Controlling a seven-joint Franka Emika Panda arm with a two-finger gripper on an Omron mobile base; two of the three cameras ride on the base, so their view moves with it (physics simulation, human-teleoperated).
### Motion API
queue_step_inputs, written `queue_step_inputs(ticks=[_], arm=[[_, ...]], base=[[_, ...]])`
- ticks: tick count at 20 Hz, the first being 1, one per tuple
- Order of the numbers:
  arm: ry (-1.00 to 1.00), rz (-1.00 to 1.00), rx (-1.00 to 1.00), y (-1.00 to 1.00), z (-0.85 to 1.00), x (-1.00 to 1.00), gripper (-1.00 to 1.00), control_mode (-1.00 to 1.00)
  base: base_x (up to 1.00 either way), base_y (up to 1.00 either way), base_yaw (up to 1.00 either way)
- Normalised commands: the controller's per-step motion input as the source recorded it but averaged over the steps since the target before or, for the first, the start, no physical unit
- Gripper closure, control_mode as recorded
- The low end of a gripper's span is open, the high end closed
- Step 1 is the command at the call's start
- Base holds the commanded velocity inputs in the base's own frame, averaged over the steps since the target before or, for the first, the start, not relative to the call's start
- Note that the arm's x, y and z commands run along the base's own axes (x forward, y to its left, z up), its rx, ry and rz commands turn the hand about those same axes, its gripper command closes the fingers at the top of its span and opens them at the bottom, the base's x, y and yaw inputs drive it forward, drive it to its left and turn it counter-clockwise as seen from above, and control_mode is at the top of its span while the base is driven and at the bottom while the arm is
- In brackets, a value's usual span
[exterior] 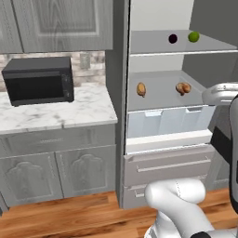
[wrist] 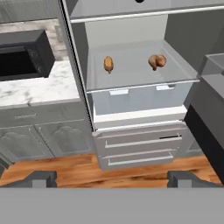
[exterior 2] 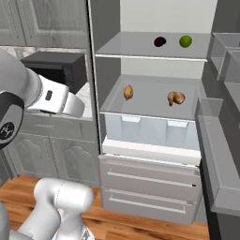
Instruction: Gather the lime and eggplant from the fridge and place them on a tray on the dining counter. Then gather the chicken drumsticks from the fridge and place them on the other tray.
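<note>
The fridge stands open in front of me. On its upper shelf (exterior 2: 140, 51) a dark purple eggplant (exterior: 173, 38) (exterior 2: 160, 41) lies just left of a green lime (exterior: 194, 36) (exterior 2: 185, 41). One shelf down, two brown chicken drumsticks rest apart: one at the left (exterior: 141, 89) (exterior 2: 128, 92) (wrist: 109, 64), one at the right (exterior: 183, 88) (exterior 2: 176, 98) (wrist: 157, 61). My gripper (wrist: 113, 179) is open and holds nothing; its fingertips (wrist: 41, 178) are spread wide, well back from the fridge.
A black microwave (exterior: 39, 80) sits on the marble counter (exterior: 60, 114) left of the fridge. Clear crisper bins (wrist: 140, 98) and grey drawers (wrist: 140, 142) lie below the shelves. The open fridge door (exterior 2: 220, 154) with its bins juts out on the right. The floor (wrist: 87, 168) is wood.
</note>
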Motion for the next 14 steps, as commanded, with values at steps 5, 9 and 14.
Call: queue_step_inputs(ticks=[5,9,14], arm=[[0.00,0.00,0.00,0.00,0.00,0.00,-1.00,1.00],[0.00,0.00,0.00,0.00,0.00,0.00,-1.00,1.00],[0.00,0.00,0.00,0.00,0.00,0.00,-1.00,1.00]], base=[[0.14,-0.47,0.00],[0.28,-0.39,0.00],[0.38,-0.28,0.00]])
